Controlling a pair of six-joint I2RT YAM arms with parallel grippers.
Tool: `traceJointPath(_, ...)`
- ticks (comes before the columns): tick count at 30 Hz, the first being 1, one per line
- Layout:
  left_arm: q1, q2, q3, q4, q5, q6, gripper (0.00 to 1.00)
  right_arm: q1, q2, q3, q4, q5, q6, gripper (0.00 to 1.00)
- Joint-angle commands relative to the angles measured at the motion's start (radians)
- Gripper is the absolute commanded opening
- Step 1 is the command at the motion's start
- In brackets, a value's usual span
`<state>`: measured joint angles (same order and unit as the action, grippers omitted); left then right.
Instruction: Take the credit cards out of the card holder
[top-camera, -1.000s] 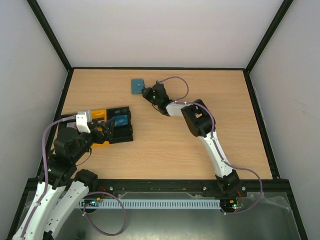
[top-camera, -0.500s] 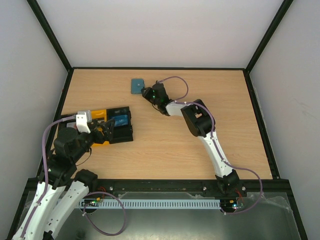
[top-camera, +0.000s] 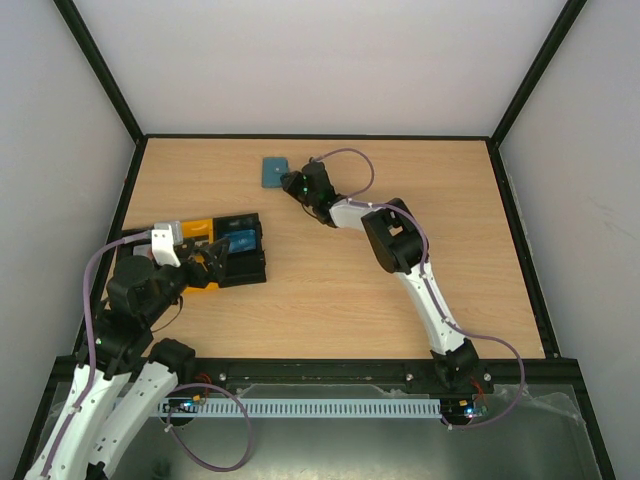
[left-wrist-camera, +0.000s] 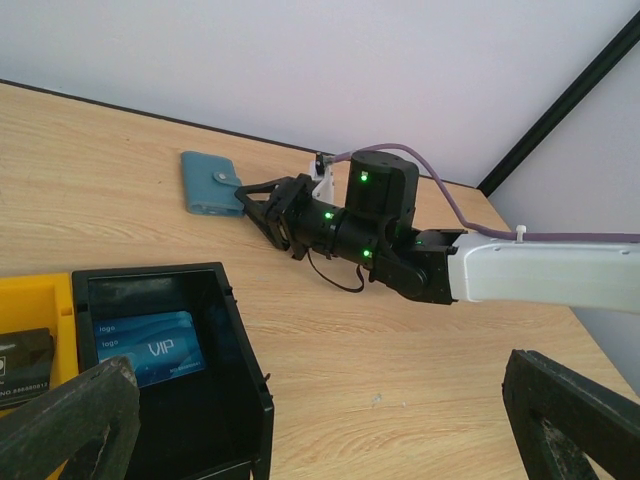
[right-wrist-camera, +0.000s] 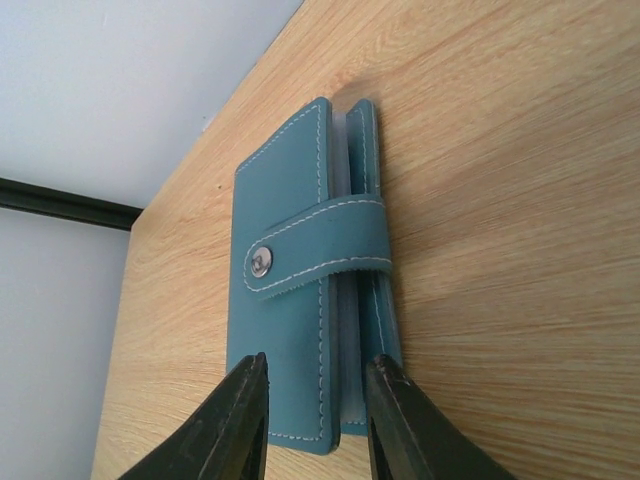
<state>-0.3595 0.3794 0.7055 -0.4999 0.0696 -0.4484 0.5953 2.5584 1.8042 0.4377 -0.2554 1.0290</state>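
1. Teal-blue and soft, the card holder (right-wrist-camera: 300, 300) lies flat on the far part of the bench (top-camera: 330, 300), well apart from the trays.
2. It is closed. The strap (right-wrist-camera: 330, 235) goes across the open edge and its metal snap (right-wrist-camera: 261, 262) sits on the front cover.
3. Between the covers I see pale layers. I cannot tell whether these are cards or only sleeves.
4. The right gripper (right-wrist-camera: 320, 370) is low at the near end of the holder. Its jaws stand a little apart, and the gap is narrower than the holder, so nothing is clamped. I cannot tell whether the tips touch the cover.
5. The left gripper (left-wrist-camera: 315, 420) hangs over the black tray (left-wrist-camera: 245, 340) with its jaws wide apart and nothing in them.
6. A blue card (left-wrist-camera: 150, 347) lies in the black tray, and a dark card (left-wrist-camera: 25, 352) lies in the yellow tray (left-wrist-camera: 35, 295) beside it. I cannot tell whether they came out of this holder.
7. My judgement: for this holder the work is at the start. The snap must be undone and the cover folded back. Then each card must be pulled out.
8. The holder is light and soft, so I think it may slide on the wood when the strap is pulled.
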Motion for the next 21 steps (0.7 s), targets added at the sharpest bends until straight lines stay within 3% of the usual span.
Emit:
traceJointPath(1, 0.005, -0.01, -0.01, 0.015, -0.005, 0.004, 1.0, -0.005, 0.033, 0.039, -0.047, 0.008, -0.018, 0.27)
traceJointPath(7, 0.005, -0.01, -0.01, 0.014, -0.007, 0.003, 1.0, -0.005, 0.049, 0.055, -0.075, 0.015, -0.023, 0.24)
traceJointPath(14, 0.005, -0.007, -0.012, 0.012, -0.01, 0.001, 1.0, -0.005, 0.054, 0.05, -0.053, -0.018, -0.039, 0.1)
traceJointPath(16, 0.005, -0.005, -0.013, 0.013, -0.011, 0.0, 1.0, -0.005, 0.06, 0.039, 0.003, -0.047, -0.031, 0.1)
traceJointPath(21, 0.005, -0.002, -0.011, 0.012, -0.011, 0.002, 1.0, -0.006, 0.093, 0.11, -0.048, -0.056, -0.022, 0.13)
